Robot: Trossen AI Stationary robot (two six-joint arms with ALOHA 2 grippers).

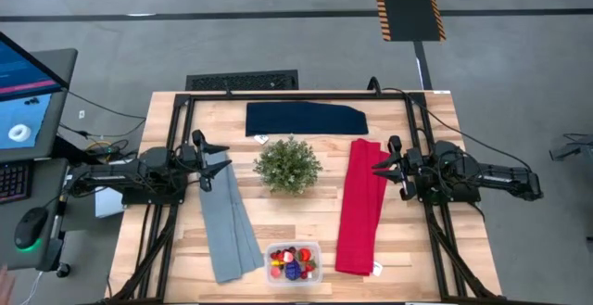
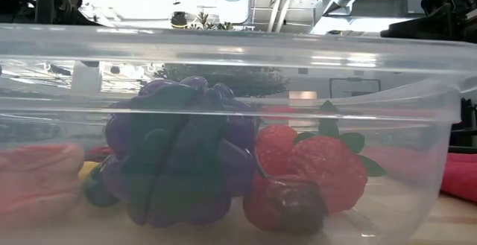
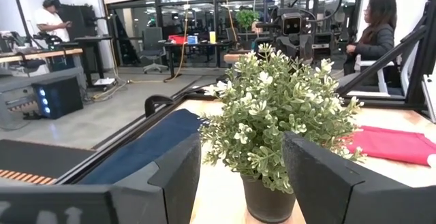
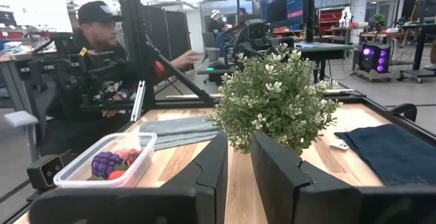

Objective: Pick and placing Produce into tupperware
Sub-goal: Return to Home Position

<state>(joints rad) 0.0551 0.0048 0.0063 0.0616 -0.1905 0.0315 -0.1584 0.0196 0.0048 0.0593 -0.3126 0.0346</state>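
The clear tupperware (image 1: pixel 271 250) stands at the table's near edge, midway between the arms. The produce (image 1: pixel 293 262) lies inside it: a purple grape cluster (image 2: pixel 179 163), strawberries (image 2: pixel 328 172), a dark berry (image 2: pixel 287 200) and a yellow piece (image 2: pixel 87 170). The right wrist view also shows the tupperware (image 4: pixel 82 174) with the produce (image 4: pixel 112 164). My left gripper (image 1: pixel 211 163) rests at the table's left side, above the grey cloth, open and holding nothing (image 3: pixel 242 176). My right gripper (image 1: pixel 384 166) rests at the right side, its fingers a narrow gap apart, with nothing between them (image 4: pixel 238 169).
A bushy green potted plant (image 1: pixel 288 165) stands mid-table between the two grippers. A grey folded cloth (image 1: pixel 227 222) lies at the left, a red one (image 1: pixel 363 208) at the right, a navy one (image 1: pixel 306 119) at the far edge. A person (image 4: pixel 102 60) sits beyond the table's left side.
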